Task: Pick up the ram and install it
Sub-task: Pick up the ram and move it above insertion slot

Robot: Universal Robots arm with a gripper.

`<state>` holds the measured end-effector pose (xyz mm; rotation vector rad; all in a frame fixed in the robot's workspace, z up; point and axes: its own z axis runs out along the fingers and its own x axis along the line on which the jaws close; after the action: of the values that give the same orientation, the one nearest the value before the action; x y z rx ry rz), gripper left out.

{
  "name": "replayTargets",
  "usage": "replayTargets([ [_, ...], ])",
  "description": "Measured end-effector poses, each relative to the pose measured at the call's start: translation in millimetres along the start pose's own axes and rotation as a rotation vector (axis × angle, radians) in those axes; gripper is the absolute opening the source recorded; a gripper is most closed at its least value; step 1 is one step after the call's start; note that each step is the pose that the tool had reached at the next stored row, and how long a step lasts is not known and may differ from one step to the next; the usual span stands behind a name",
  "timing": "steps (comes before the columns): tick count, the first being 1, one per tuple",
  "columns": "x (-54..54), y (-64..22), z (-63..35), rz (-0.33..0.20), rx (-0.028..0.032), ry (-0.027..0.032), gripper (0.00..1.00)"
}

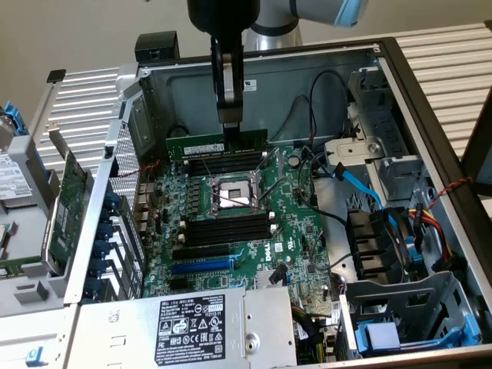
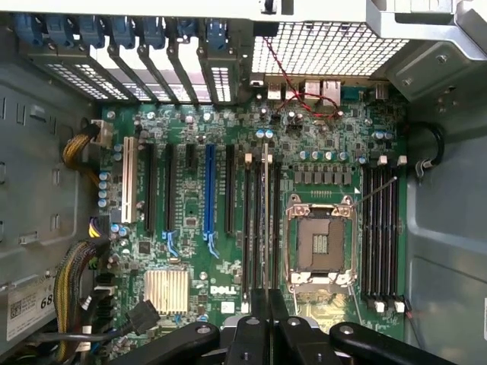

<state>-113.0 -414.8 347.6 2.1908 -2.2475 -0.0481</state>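
Over the rear slot bank: you had the long, narrow dark-green ram stick (image 1: pixel 192 144) hanging on edge. It ran lengthwise along the black memory slots with white end clips (image 1: pixel 223 163), just above them. I could not tell whether its lower edge touched a slot.
Jaws: your black gripper (image 1: pixel 229 127) came straight down and had them clamped on the stick's upper edge, near the middle of its length.
Surroundings: those slots lay between the grey case wall (image 1: pixel 292 84) and the open silver processor socket (image 1: pixel 231 192) on the green motherboard (image 1: pixel 296 231). A second bank of black slots (image 1: pixel 227 228) sat on the socket's other side.
Handling: I judged the stick light and stiff but fragile, a thin board with bare chips and contacts along the lower edge. In so narrow a pinch it could tip end to end.
Where to hold: the top edge at mid-length, flat faces between the pads, looked right. That hold left the contacts free and both ends level.
Stage: lifted, and by my reading not yet seated.
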Motion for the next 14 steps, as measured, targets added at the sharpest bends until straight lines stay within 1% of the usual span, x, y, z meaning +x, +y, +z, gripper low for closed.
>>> replayTargets([
  [4, -1.2, -2.7, 4.8, 0.003, 0.0001, -0.0002, 0.12],
  [9, -2.2, -2.9, 9.7, 0.026, 0.0005, -0.0004, 0.12],
  [10, -2.3, -2.9, 10.3, 0.027, 0.0002, -0.0004, 0.12],
  [12, -2.2, -2.9, 10.5, 0.027, -0.0027, -0.0003, 0.12],
  [14, -3.6, -2.9, 11.8, 0.027, -0.0028, -0.0004, 0.12],
])
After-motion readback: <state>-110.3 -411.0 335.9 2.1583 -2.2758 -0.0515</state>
